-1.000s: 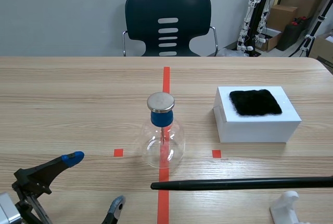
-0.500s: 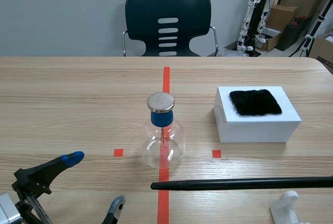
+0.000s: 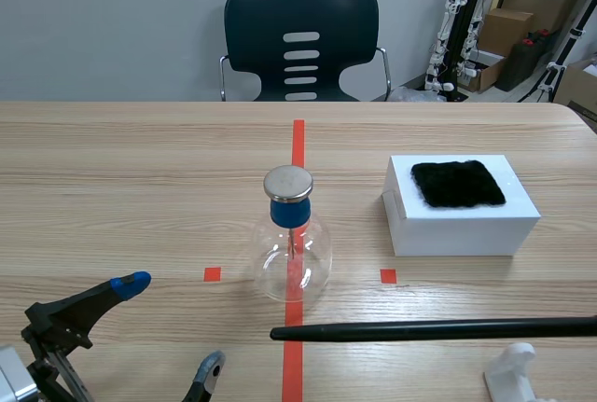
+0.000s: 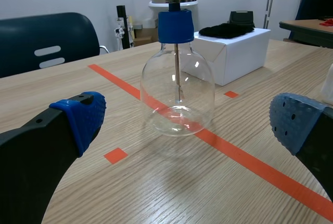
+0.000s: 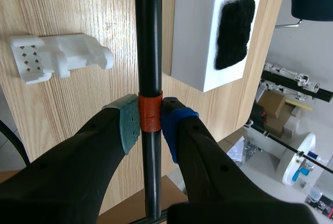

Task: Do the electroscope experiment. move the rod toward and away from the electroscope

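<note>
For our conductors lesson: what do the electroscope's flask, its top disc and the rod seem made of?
Flask: probably clear glass; transparent, with bright glints.
Top disc: seemingly metal; dull silver sheen.
Rod: glossy black, perhaps plastic or rubber; the look leaves it open.

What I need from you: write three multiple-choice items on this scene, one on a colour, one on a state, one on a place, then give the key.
1. The stopper of the electroscope is: A red; B blue; C green.
2. The right hand is: A open; B shut on nothing; C shut on the rod.
3. The black cloth lies: A on the white box; B inside the electroscope; C under the rod.
Key: 1 B, it shows plainly blue in both views; 2 C, the right wrist view shows the rod clamped in it; 3 A, it covers part of the box top.
</note>
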Robot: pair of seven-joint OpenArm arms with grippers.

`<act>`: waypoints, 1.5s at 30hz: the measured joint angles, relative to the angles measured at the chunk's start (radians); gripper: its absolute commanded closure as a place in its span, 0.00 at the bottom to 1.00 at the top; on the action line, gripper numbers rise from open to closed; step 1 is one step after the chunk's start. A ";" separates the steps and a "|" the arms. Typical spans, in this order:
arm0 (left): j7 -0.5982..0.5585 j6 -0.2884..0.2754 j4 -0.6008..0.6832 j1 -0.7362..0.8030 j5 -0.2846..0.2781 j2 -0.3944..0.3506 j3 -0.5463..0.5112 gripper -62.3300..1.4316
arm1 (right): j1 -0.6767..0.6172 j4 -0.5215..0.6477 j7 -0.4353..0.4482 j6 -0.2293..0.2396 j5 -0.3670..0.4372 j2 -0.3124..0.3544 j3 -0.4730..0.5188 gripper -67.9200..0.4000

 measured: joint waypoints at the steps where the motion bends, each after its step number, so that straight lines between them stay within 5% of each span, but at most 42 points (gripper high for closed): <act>1: 0.000 0.000 0.000 0.000 0.000 0.000 0.000 0.00 | 0.000 0.000 0.000 0.000 0.000 0.000 0.000 0.97; 27: 0.000 0.000 0.000 0.000 0.000 0.000 0.000 0.00 | 0.000 0.000 -0.018 -0.012 0.022 0.000 0.000 0.97; 34: 0.000 0.000 0.000 0.000 0.000 0.000 0.000 0.00 | 0.000 0.000 -0.085 -0.179 0.069 0.027 0.000 0.97; 41: 0.000 0.000 0.000 0.000 0.000 0.000 0.000 0.00 | 0.001 0.000 -0.174 -0.367 0.171 0.226 0.000 0.97; 45: 0.000 0.000 0.000 0.000 0.000 0.000 0.000 0.00 | 0.043 0.000 -0.238 -0.385 0.217 0.318 0.000 0.97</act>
